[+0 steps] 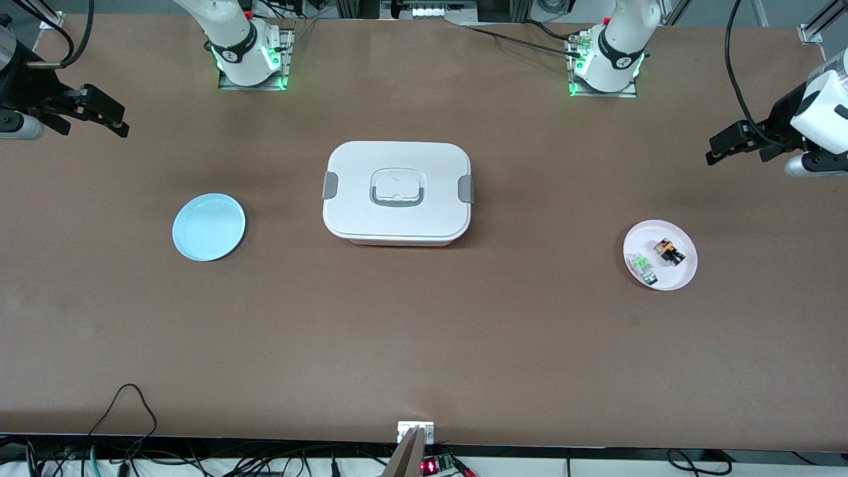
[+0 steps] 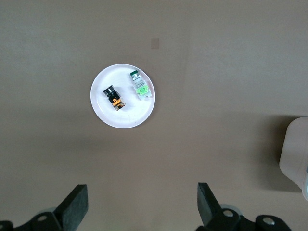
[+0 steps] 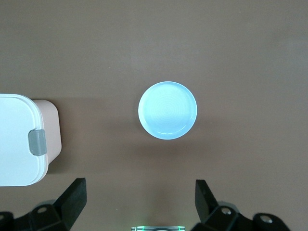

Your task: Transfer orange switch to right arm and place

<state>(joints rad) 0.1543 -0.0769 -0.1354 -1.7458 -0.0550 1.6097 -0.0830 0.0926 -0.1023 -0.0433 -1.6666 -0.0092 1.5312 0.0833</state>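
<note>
Right gripper (image 1: 99, 116) waits wide open, empty, at its table end by the blue plate (image 1: 209, 226). Orange switch (image 1: 669, 252) lies on the pink plate (image 1: 686, 275). Left gripper (image 1: 729, 147), spread and empty, should descend squarely, avoiding the green part (image 1: 641, 266).

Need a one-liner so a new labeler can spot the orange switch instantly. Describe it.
Start at the big white lidded box mid-table, then go toward the left arm's end to the small pink plate. Two tiny parts lie on it, apart: the orange switch is the black blocky one with orange on top, not the clear-and-green part beside it.
</note>
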